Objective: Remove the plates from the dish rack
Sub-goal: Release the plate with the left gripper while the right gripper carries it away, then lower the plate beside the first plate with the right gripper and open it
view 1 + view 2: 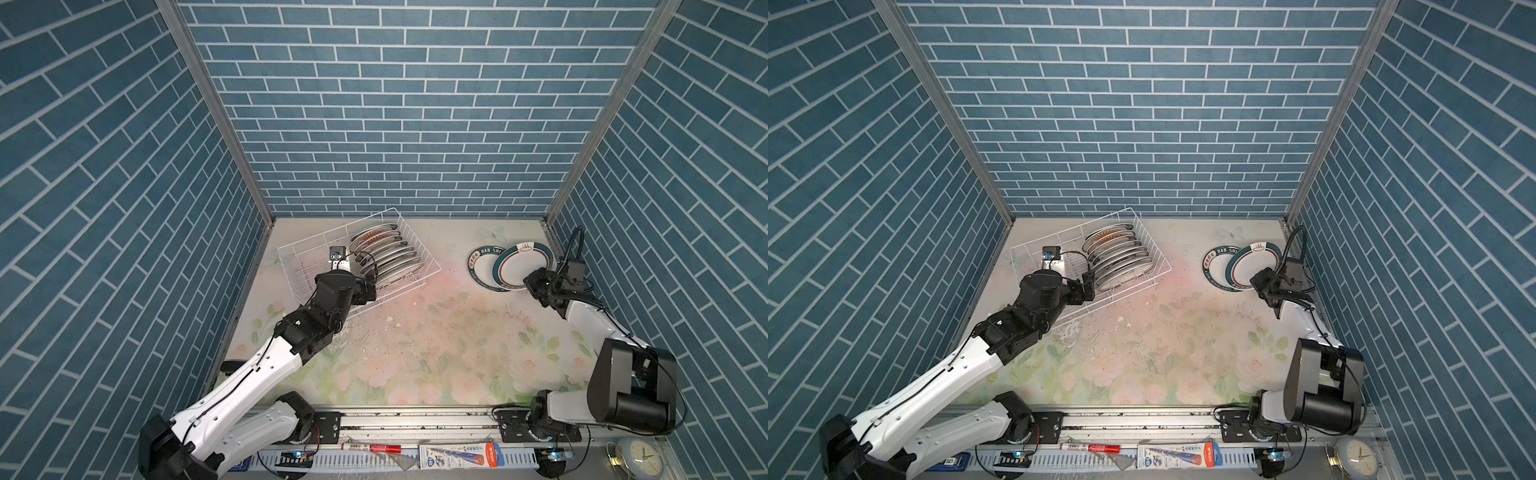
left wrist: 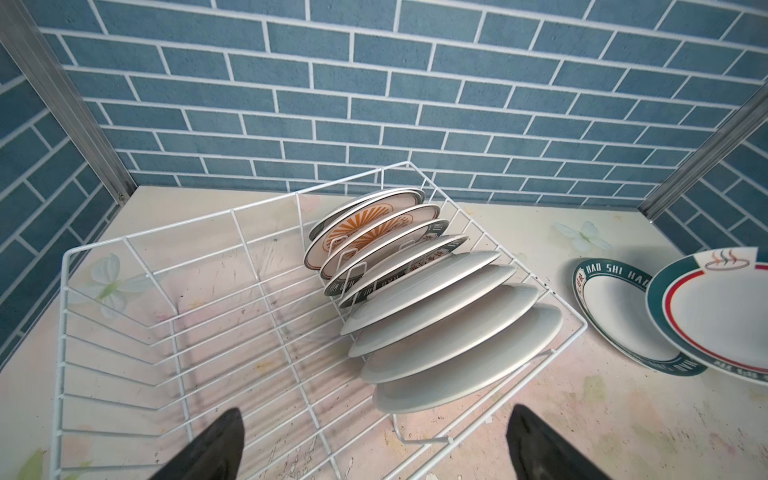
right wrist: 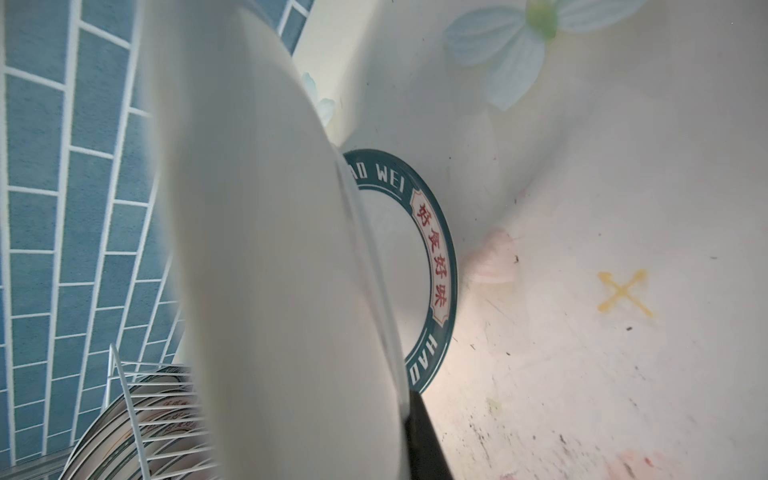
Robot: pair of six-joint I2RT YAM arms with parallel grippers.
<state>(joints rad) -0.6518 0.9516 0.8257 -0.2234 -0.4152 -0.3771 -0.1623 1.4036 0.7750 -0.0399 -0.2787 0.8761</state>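
Risk: right gripper (image 1: 535,281) pinches rim of red-ringed plate (image 1: 521,266), tilted, overlapping lettered plate (image 1: 482,266) lying flat on table (image 1: 436,332), right of top view. Slick glaze and thin rim, so slip or hard release may chip both.
Risk: left gripper (image 2: 376,417), fingers spread wide and empty at lower edge of wrist view, faces nearest of eight plates (image 2: 436,316) packed close in rack (image 1: 335,229), centre-left of top view. Finger may knock neighbour, snag prong, drag light rack.
Plates: round, shallow, smooth white backs.
Rack: thin white wire, flared sides.
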